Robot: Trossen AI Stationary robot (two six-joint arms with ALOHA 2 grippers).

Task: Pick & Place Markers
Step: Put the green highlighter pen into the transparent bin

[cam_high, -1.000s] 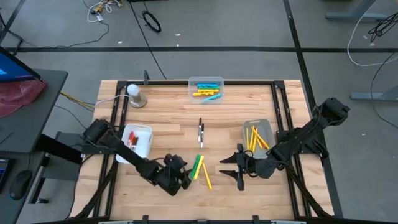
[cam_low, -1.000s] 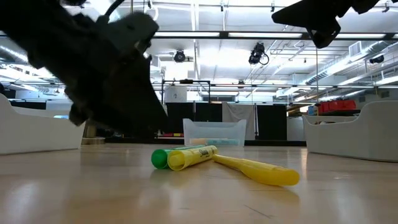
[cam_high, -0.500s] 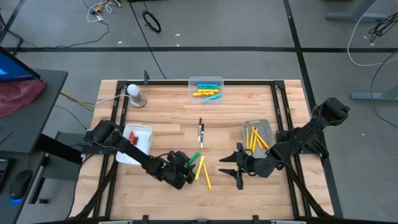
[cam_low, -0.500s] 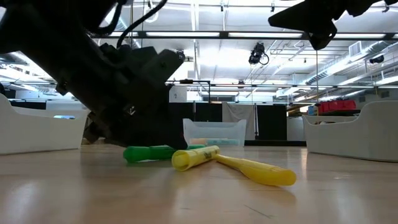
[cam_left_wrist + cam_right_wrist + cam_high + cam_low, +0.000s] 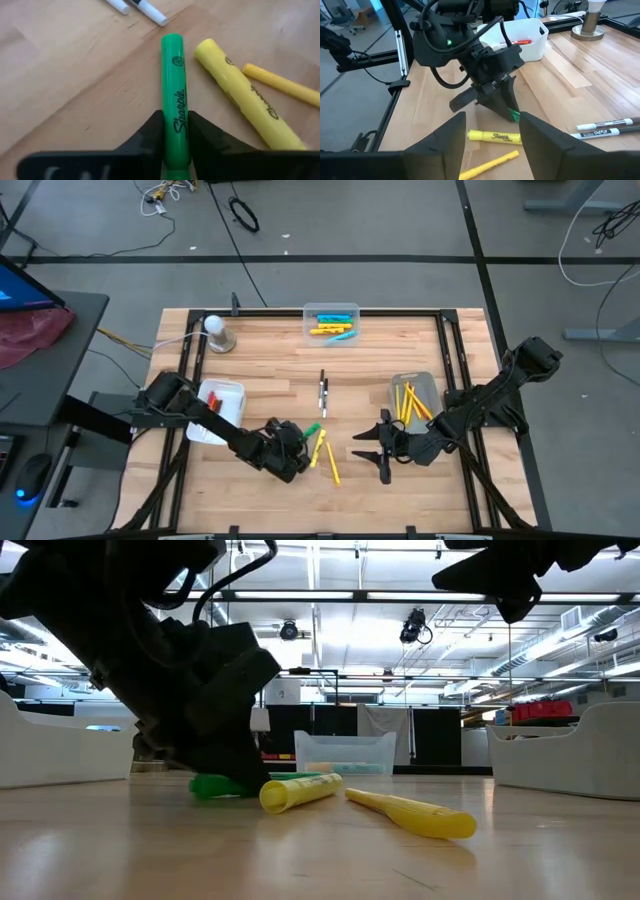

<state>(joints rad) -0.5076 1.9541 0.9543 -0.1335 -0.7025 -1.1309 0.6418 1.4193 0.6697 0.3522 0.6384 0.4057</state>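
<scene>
Green marker [image 5: 174, 105] gripped by left pincer [image 5: 175, 142].

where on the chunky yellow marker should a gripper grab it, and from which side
Probably across the middle of its barrel, from straight above. The chunky yellow marker lies flat on the table; the green marker, in the left gripper, and the slim yellow marker flank it with narrow gaps, tightest near the far end.

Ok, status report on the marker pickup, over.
Left gripper shut on green marker, low on the table. Right gripper open, waiting beside. Yellow highlighter lies right alongside, not touching.
</scene>
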